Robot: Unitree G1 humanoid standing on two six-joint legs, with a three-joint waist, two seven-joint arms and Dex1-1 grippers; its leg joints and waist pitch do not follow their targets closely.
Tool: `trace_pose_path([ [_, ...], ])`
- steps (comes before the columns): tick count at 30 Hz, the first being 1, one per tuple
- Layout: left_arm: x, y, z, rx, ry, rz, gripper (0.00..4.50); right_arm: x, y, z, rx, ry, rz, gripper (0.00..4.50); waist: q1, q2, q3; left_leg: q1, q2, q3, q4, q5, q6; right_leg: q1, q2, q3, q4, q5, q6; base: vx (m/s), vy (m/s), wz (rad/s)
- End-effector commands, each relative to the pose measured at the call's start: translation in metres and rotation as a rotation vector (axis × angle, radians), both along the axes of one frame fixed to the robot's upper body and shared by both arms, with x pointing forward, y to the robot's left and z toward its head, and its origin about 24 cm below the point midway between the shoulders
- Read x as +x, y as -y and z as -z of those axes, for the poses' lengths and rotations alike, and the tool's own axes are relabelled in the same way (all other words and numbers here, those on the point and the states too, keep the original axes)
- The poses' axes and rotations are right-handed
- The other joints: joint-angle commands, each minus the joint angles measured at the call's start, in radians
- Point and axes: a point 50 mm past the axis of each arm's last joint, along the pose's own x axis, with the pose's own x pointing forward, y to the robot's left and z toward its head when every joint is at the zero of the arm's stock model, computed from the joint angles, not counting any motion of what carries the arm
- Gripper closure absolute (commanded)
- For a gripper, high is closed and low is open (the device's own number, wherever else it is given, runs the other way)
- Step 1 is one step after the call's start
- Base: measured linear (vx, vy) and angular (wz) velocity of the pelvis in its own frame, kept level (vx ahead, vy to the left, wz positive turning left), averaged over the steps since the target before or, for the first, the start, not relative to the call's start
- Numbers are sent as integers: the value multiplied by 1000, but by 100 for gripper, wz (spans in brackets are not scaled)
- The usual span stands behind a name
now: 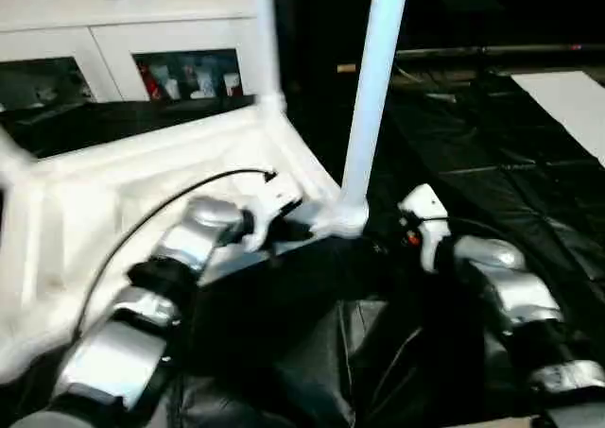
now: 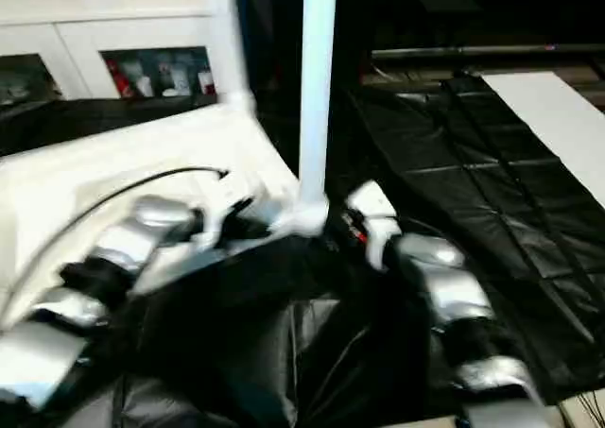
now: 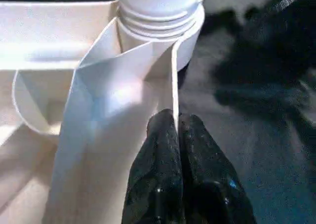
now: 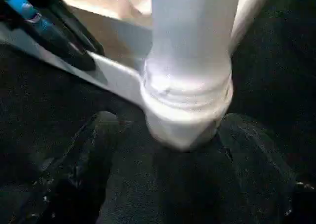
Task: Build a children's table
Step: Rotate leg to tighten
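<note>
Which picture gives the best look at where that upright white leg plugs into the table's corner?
The right wrist view: the corner socket sits close up, the leg rising from it. The left wrist view shows its ridged collar from the side. Both eye views show it small, between the two grippers.

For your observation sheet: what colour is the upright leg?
White, clearest in the left eye view: leg.

The white table top is laid upside down, its ribbed underside turned up. Two white legs are stood upright in round corner sockets, the nearer seated at the near corner.
</note>
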Motion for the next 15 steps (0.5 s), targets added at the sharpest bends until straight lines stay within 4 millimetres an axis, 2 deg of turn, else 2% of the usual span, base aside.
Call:
trace_pose_path([
  [1,-14,0,13,37,-80,115,450,-3,-4,-7,5,4,-85,94,8,-5,-63,18,39,-14,-72,-249,78,54,-52,34,-73,-218,-268,0,0,0],
  [4,-18,-1,9,18,-110,164,450,-8,-6,-10,14,-13,-152,94,16,-4,-65,22,41,-12,-72,-239,66,51,-51,38,-68,-196,-272,0,0,0],
  [7,-22,-1,7,7,-121,206,450,-13,-9,-11,36,-30,-215,94,25,-5,-68,19,42,-11,-70,-201,79,52,-52,38,-60,-132,-280,0,0,0],
  [10,-23,-1,7,5,-118,214,450,-16,-11,-10,34,-49,-243,94,29,-6,-69,19,39,-9,-67,-175,86,51,-50,37,-58,-106,-283,0,0,0],
  [13,-23,-1,7,4,-117,214,450,-18,-12,-5,2,-61,-256,94,31,-7,-67,19,38,-9,-68,-187,77,51,-52,37,-62,-144,-273,0,0,0],
  [15,-24,0,7,1,-119,216,450,-17,-12,-3,-1,-67,-247,111,31,-7,-67,20,38,-10,-69,-195,70,51,-53,38,-64,-165,-267,0,0,0],
])
